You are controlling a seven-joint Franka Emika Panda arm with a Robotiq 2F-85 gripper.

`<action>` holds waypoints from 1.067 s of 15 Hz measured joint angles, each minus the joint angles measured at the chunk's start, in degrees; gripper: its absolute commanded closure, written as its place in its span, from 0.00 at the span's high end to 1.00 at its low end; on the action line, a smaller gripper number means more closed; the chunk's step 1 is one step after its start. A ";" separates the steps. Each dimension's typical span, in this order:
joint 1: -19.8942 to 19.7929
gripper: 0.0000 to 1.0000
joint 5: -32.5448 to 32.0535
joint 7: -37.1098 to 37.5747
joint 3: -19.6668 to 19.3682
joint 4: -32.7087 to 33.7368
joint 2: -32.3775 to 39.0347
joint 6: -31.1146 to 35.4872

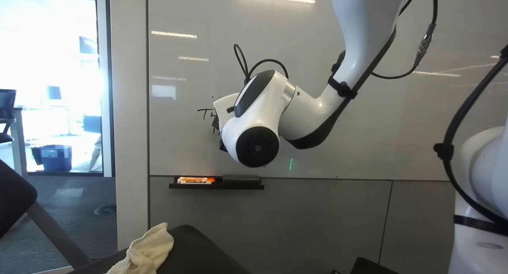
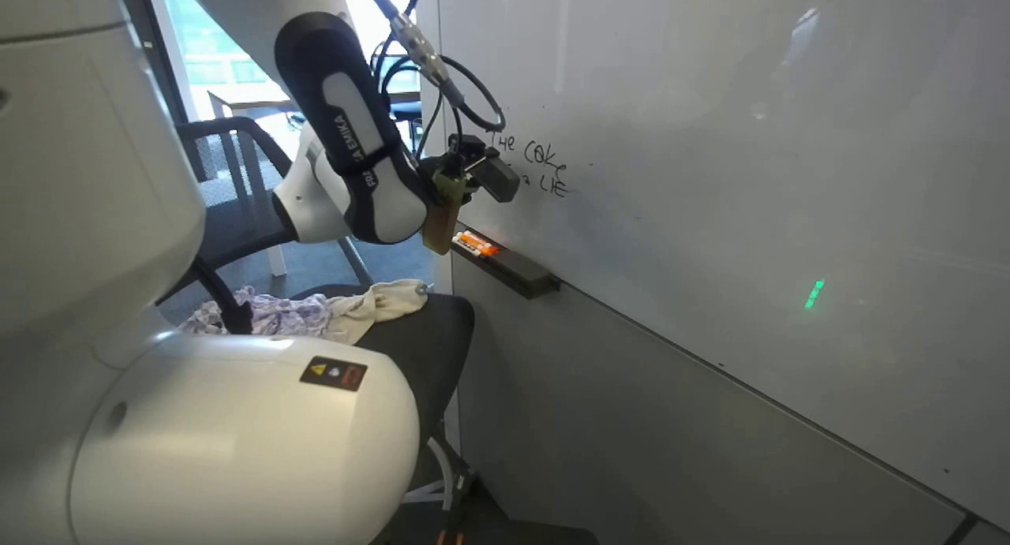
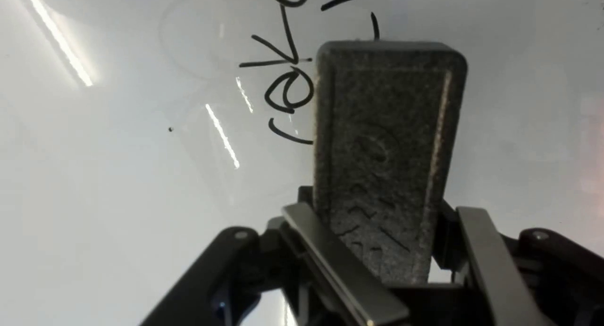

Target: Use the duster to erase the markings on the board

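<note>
you have the gripper (image 3: 377,213) closed on the duster (image 3: 387,142), a dark grey block held along its long sides with its fingers (image 3: 495,264) on either flank; in the wrist view it reaches past them toward the top and covers part of the writing. the markings (image 2: 546,158) are on the board (image 2: 710,174), two short black handwritten lines; you can read "the cake" above and "lie" below. in an exterior view the duster is just beside the second line, but you cannot tell whether it touches the board. in an exterior view your arm (image 1: 309,115) hides most of the words.

below the writing, the ledge (image 1: 216,186) carries orange and white markers (image 1: 196,180) with a dark block (image 1: 241,179) beside them. in both exterior views a short green streak (image 2: 814,294) shows on the board, well apart from the words.
</note>
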 measured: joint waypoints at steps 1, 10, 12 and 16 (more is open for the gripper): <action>-0.26 0.31 0.00 0.00 -0.20 1.25 1.33 0.21; -4.01 0.31 -4.00 0.02 -0.33 9.87 11.59 -0.97; -4.20 0.31 -4.29 0.03 -0.20 10.37 12.10 -1.20; -4.20 0.31 -4.29 0.05 -0.13 10.45 11.97 -1.21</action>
